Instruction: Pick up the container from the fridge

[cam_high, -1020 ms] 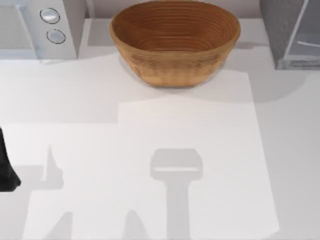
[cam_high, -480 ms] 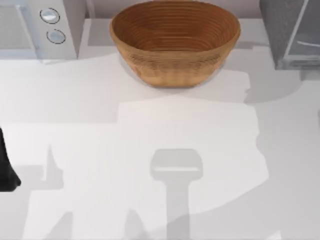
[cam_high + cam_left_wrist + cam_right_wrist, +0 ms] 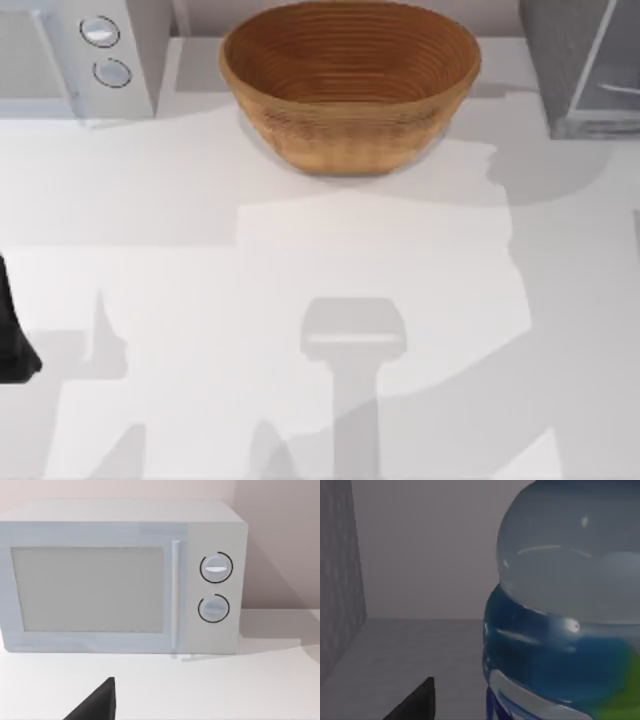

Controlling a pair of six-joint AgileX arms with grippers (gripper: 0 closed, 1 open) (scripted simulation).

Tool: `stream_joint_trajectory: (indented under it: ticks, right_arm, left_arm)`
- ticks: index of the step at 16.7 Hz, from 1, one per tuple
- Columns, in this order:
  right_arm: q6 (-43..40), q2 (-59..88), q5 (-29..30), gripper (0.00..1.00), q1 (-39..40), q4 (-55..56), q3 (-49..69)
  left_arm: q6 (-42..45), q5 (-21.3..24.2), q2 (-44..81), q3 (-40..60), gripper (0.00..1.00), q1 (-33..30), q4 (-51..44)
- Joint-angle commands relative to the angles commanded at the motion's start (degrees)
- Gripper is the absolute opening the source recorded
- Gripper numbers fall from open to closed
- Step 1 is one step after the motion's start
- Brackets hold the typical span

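Observation:
The container [image 3: 560, 630], a clear bottle with a blue-green label, looms very close in the right wrist view, standing on the grey floor inside the fridge [image 3: 335, 580]. My right gripper [image 3: 480, 710] is open. One dark fingertip [image 3: 417, 705] shows beside the bottle with a gap between them, and the bottle hides the other finger. In the top view the fridge [image 3: 580, 70] stands at the back right with its pale door panel. My left arm [image 3: 12, 340] is parked at the table's left edge, its gripper open, with one fingertip [image 3: 97, 705] showing before the white box.
A big woven brown basket [image 3: 350, 85] sits at the back middle of the table [image 3: 300, 260]. A white box with two round dials [image 3: 75, 55] stands at the back left and is seen close in the left wrist view [image 3: 120, 575].
The right arm's shadow has spread over the table's lower right and near the fridge. The left arm, basket and white box have not moved.

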Motion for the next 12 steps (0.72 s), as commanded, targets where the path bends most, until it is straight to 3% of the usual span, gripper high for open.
stream_joint_trajectory:
  ticks: [8,12]
  right_arm:
    - [-0.04,3.56,0.8,1.0,0.76,-4.18,7.51]
    - [-0.04,3.56,0.8,0.7,0.76,-4.18,7.51]
  left_arm:
    - [0.0,0.0,0.0,0.0,1.0,0.0,0.0]
    - [0.0,0.0,0.0,0.0,1.0,0.0,0.0]
